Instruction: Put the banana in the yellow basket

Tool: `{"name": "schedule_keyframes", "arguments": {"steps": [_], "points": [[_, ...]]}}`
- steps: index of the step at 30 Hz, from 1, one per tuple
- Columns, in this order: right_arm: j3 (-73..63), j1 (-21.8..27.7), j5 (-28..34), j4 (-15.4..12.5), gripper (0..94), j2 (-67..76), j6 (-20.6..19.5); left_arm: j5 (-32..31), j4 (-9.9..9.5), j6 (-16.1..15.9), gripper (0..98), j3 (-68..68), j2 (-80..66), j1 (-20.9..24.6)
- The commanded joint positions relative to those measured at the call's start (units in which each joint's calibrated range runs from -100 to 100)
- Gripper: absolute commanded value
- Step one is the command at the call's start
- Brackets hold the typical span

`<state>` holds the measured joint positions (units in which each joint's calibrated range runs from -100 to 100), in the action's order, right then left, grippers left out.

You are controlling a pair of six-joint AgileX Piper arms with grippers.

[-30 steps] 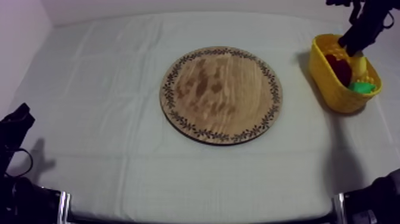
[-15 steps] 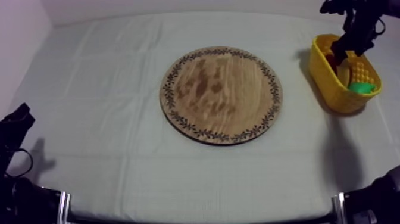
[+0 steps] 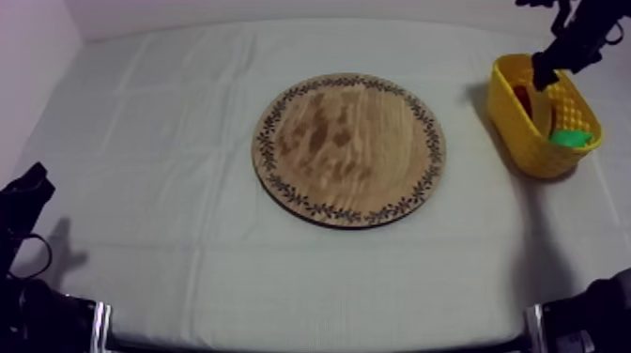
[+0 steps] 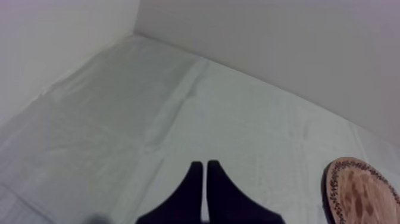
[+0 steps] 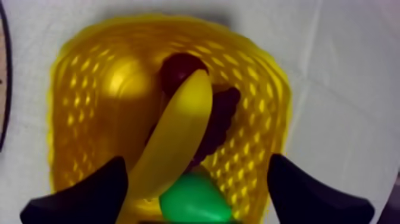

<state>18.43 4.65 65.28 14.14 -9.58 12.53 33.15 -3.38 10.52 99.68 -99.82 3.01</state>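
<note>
The yellow banana (image 5: 178, 131) lies slantwise inside the yellow basket (image 5: 71, 77), on top of a dark bunch of grapes (image 5: 221, 116) and beside a green pear (image 5: 193, 201). My right gripper (image 5: 197, 170) hangs above the basket, open, its fingers (image 5: 89, 196) wide apart on either side of the banana and touching nothing. From above, the right gripper (image 3: 552, 68) is over the far end of the basket (image 3: 526, 131) at the table's right. The round wooden board (image 3: 347, 148) sits bare in the middle. My left gripper (image 4: 205, 170) is shut, low at the near left (image 3: 23, 202).
The green pear (image 3: 571, 138) shows at the basket's near end. The board's rim (image 4: 363, 193) lies off to one side of the left gripper, with open cloth (image 3: 160, 141) between them. The table's back edge meets a pale wall.
My right gripper has gone from nearly closed on the banana to wide open, leaving the banana in the basket, and has lifted a little. The left arm has not moved.
</note>
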Motion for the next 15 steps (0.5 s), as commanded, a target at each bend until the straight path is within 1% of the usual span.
{"name": "schedule_keyframes", "arguments": {"steps": [1, 6, 11, 13, 15], "points": [[1.3, -0.2, -0.7, -0.3, 65.9, 5.2, -1.5, 0.0, 0.03, 0.0, 0.1, 0.0, 0.0, 0.0], [6.4, -0.3, -4.1, -1.8, 50.1, 14.6, -2.5, 0.0, 0.03, 0.0, 0.1, 0.0, 0.0, 0.0], [15.2, -0.5, -10.1, -3.4, 26.4, 24.9, -4.0, 0.0, 0.03, 0.0, 0.1, 0.0, 0.0, 0.0], [19.3, -0.5, -12.7, -4.7, 19.8, 29.3, -3.6, 0.0, 0.03, 0.0, 0.1, 0.0, 0.0, 0.0], [23.6, -0.9, -14.9, -6.3, 13.7, 33.5, -2.1, 0.0, 0.03, 0.0, 0.1, 0.0, 0.0, 0.0]]}}
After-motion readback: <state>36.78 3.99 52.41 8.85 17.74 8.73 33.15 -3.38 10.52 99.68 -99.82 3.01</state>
